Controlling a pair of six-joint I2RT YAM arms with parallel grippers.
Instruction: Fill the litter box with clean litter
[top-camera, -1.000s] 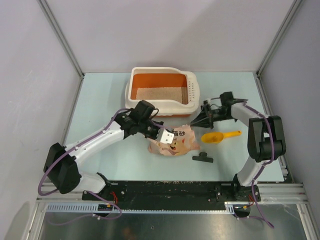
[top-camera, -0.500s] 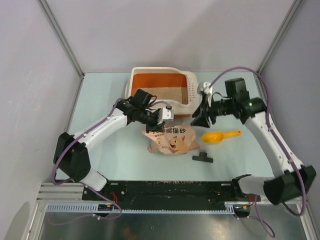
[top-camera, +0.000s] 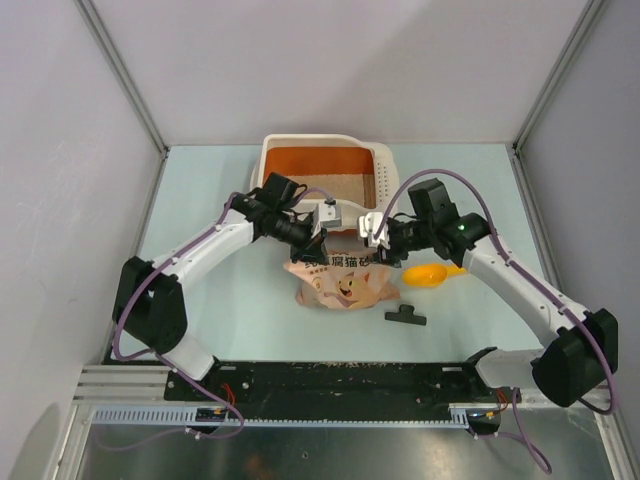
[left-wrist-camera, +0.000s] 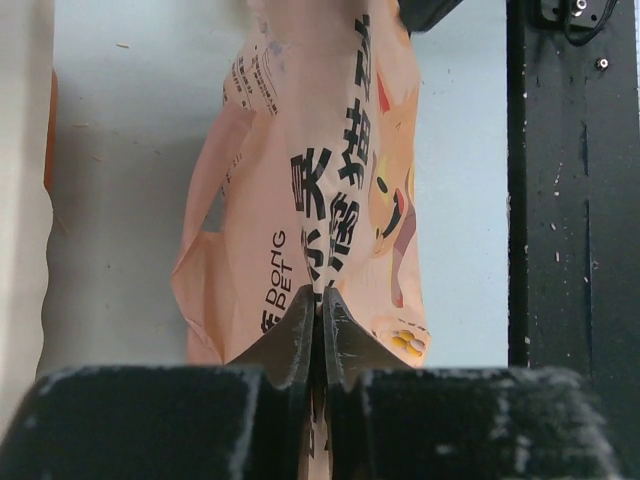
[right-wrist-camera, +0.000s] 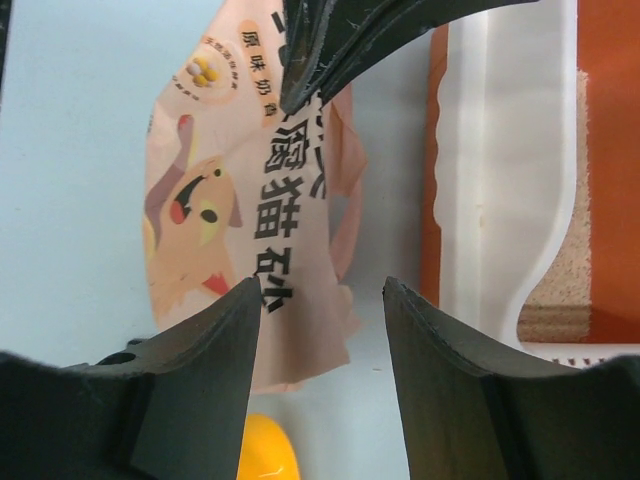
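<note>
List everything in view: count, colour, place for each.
litter box: 1, cream-white, orange inner wall, far middle of table.
clean litter: one layer, pale beige, inside the litter box.
bag: 1, pink printed, just before the box.
scoop: 1, orange-yellow, right of the bag.
clip: 1, black, near-right of the bag.
table: 1, pale green, under everything.
left gripper: 1, black, shut on the bag's top.
right gripper: 1, black, open beside the bag.

We see a pink bag, printed with a cartoon animal and black characters, crumpled on the pale blue bench with its far edge raised. Just to its right lies an orange scoop, only partly in view. A small black clip sits near the bag's front right corner, apart from the scoop.
</note>
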